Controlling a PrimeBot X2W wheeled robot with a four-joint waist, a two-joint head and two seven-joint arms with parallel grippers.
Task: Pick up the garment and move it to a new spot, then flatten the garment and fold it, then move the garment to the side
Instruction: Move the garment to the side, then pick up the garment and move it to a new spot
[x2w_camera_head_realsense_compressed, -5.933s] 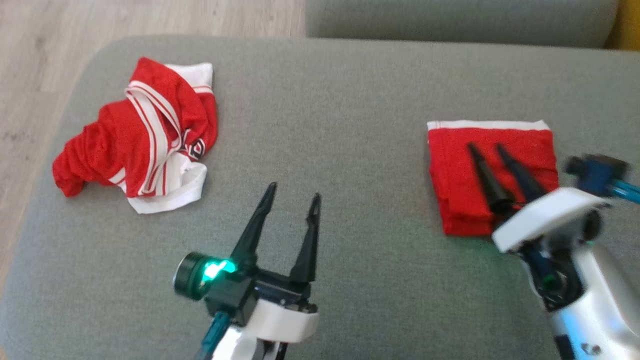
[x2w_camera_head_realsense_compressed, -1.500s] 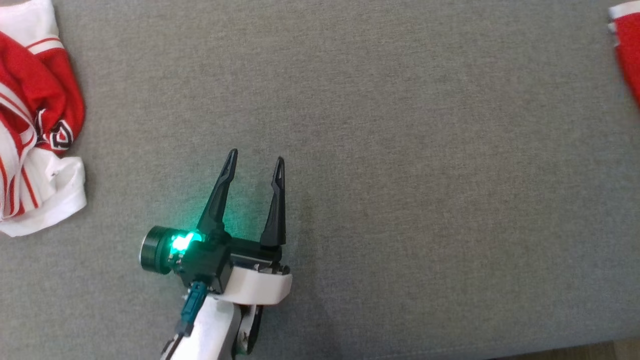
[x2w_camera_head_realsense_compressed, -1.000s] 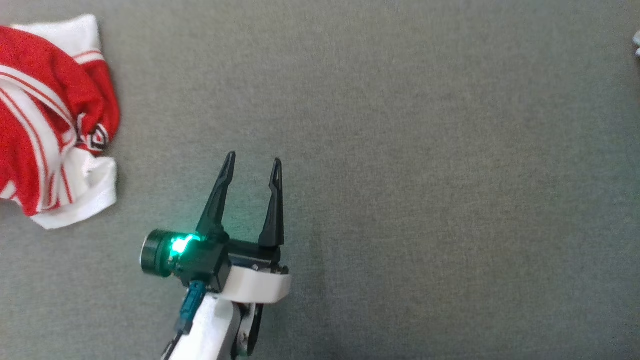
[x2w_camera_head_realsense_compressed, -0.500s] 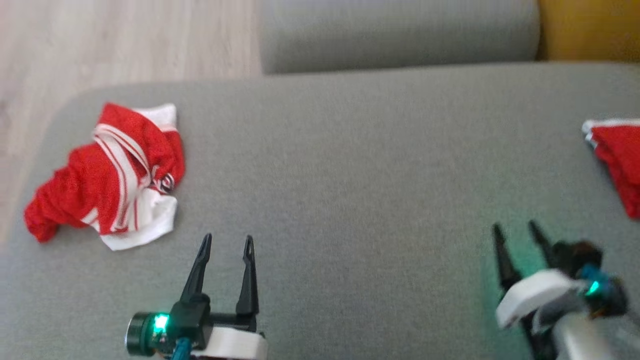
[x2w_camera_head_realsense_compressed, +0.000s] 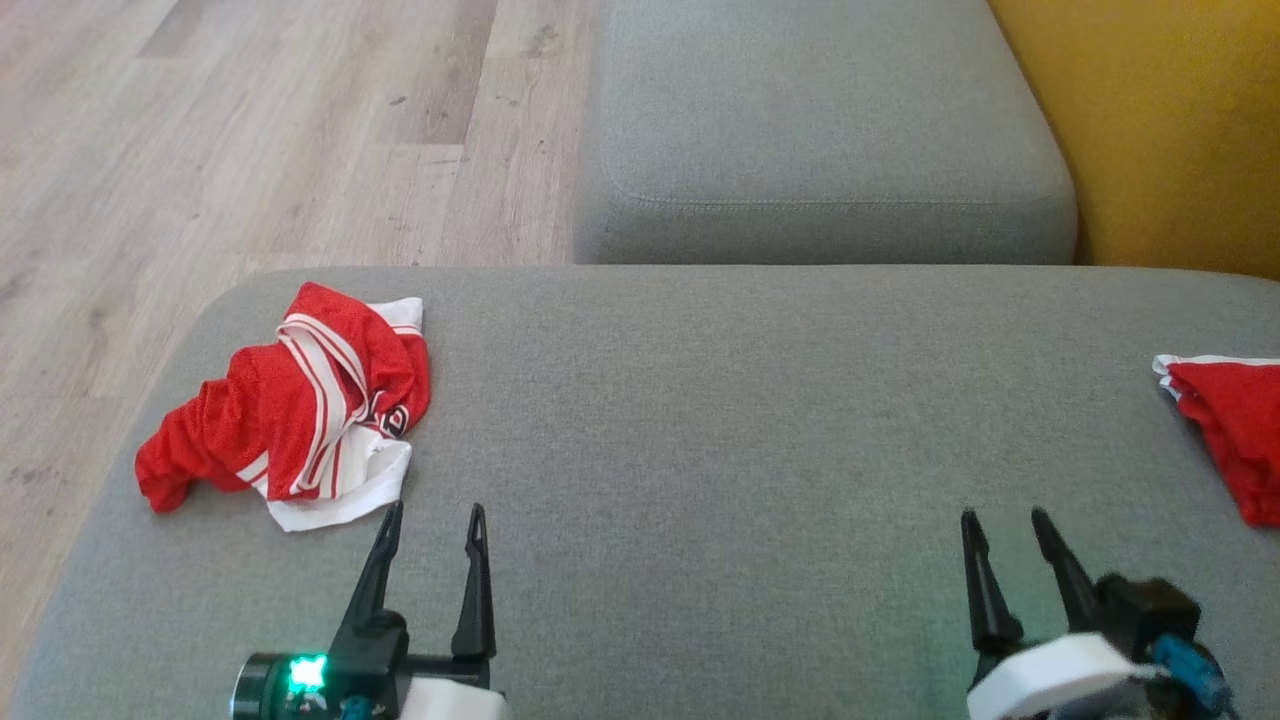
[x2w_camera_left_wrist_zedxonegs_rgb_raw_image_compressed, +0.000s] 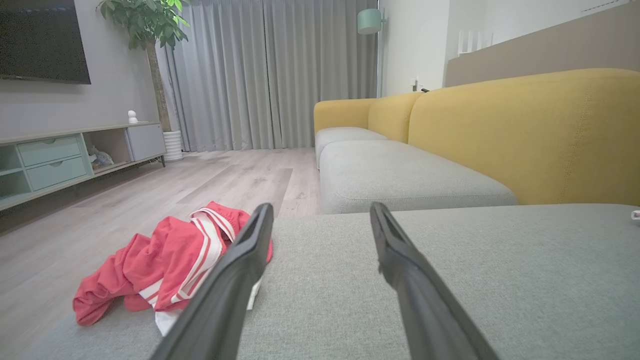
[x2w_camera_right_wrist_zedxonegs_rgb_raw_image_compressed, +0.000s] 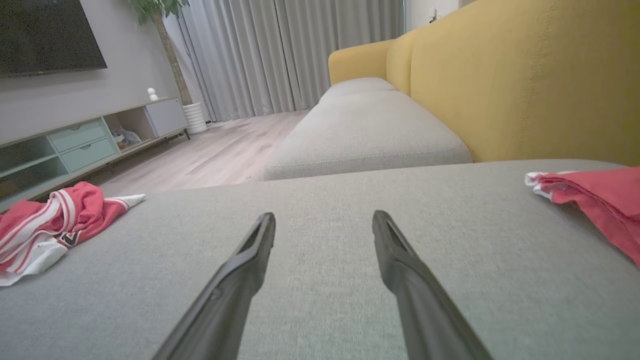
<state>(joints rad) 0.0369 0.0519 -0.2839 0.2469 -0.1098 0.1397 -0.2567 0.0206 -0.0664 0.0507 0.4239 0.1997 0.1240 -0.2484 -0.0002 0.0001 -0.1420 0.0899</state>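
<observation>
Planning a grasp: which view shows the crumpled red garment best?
Head view: the whole crumpled garment, unobstructed, from above. Left wrist view: a finger hides part. Right wrist view: cut by the frame edge.

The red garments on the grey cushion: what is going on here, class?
Nothing is held at this moment. The left gripper and right gripper are both open and empty, low over the grey cushion. A crumpled red and white garment lies near the left gripper, untouched. A second red garment lies far to the right.
</observation>
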